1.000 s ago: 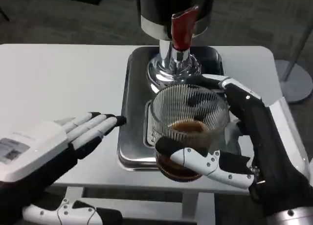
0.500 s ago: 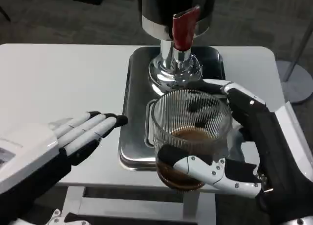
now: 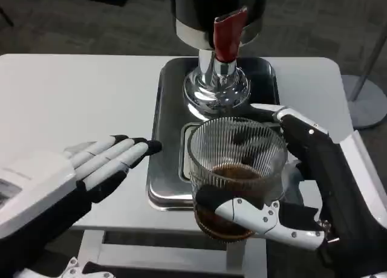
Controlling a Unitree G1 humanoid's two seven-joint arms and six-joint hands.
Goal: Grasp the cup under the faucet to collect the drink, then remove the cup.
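Head view: the cup (image 3: 236,169), part-filled and gripped by the right robot hand (image 3: 290,193), is judged mid-removal from the faucet (image 3: 227,33), steadiness being needed, while the left robot hand (image 3: 91,169) lies spread and empty.

White table (image 3: 72,90), dark grey carpet floor (image 3: 78,30), round stand base (image 3: 363,103) (far right)

Ribbed clear cup (image 3: 236,151) (brown drink), red faucet (image 3: 227,34).
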